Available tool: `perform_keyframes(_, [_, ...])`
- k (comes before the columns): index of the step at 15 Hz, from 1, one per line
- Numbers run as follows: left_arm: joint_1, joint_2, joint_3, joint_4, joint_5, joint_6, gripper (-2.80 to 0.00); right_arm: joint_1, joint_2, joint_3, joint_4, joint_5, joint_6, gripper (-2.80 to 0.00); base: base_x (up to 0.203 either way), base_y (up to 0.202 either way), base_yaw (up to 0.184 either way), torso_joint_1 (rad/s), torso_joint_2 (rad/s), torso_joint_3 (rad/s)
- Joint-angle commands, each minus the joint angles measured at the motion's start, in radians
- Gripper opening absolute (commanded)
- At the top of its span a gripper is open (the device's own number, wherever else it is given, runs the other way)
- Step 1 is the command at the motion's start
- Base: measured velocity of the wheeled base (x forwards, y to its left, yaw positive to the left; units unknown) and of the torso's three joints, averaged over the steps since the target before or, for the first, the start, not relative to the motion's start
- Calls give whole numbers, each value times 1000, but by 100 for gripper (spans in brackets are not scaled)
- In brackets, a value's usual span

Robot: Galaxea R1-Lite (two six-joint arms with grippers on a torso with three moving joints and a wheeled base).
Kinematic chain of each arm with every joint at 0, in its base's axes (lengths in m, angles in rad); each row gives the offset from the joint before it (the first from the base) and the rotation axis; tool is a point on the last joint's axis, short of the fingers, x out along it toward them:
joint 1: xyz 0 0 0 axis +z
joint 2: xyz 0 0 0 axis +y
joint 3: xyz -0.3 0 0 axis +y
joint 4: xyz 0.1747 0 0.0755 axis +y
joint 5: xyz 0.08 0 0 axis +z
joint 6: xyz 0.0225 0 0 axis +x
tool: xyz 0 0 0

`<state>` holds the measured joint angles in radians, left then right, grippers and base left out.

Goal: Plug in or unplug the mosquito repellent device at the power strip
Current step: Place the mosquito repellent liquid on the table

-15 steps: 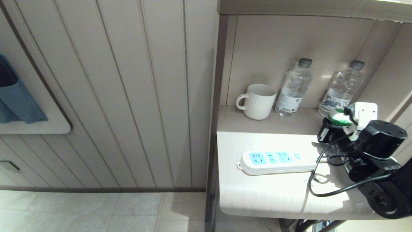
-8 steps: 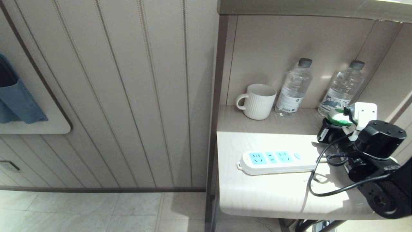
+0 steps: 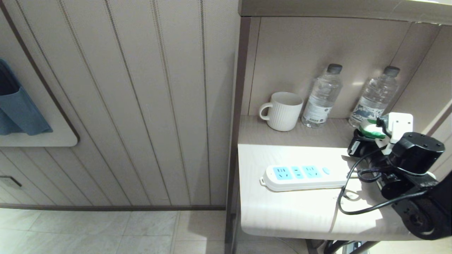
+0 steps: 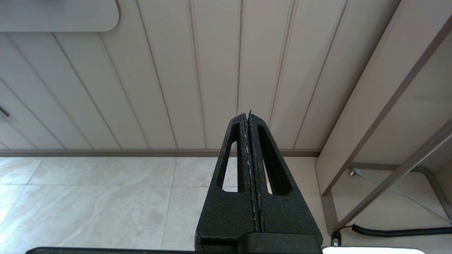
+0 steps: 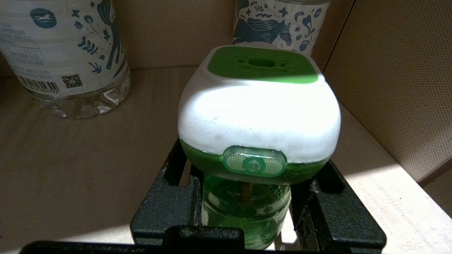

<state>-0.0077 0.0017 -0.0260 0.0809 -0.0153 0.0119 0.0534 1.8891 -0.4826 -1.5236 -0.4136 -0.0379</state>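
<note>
The right tool (image 5: pixel 247 211) is clamped on the mosquito repellent device (image 5: pixel 259 116) at the table's far right; the power strip (image 3: pixel 303 177) lies left. The smooth bottle may slip or tilt, missing the socket. The left tool (image 4: pixel 249 123) is pressed together, idle.

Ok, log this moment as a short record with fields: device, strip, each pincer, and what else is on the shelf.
device: mosquito repellent device, upright, not plugged in, near the back right of the shelf
holder: right pincer, fingers closed on its green liquid bottle
power strip: flat on the shelf, all three sockets unoccupied
left pincer: shut, holding nothing, pointing toward the floor and wall panelling, away from the shelf
other items: white mug, two water bottles along the back
</note>
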Motion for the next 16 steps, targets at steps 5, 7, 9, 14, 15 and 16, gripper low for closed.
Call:
perform_keyframes(5, [0, 1, 0, 0, 1, 0, -280, -1, 21, -2, -46, -2, 0, -280, 0, 0, 0, 0, 0, 0])
perform_keyframes(7, [0, 0, 0, -1, 0, 0, -280, -2, 19, -2, -46, -2, 0, -280, 0, 0, 0, 0, 0, 0])
perform_keyframes(9, [0, 1, 0, 0, 1, 0, -280, -3, 18, -2, -46, -2, 0, -280, 0, 0, 0, 0, 0, 0])
perform_keyframes(14, [0, 1, 0, 0, 0, 0, -280, -3, 10, -1, -46, -2, 0, 0, 0, 0, 0, 0, 0, 0])
perform_keyframes(15, [0, 0, 0, 0, 0, 0, -280, -1, 8, -1, -46, -4, 0, 0, 0, 0, 0, 0, 0, 0])
perform_keyframes(16, [0, 0, 0, -1, 0, 0, -280, 0, 5, -1, -46, -4, 0, 0, 0, 0, 0, 0, 0, 0])
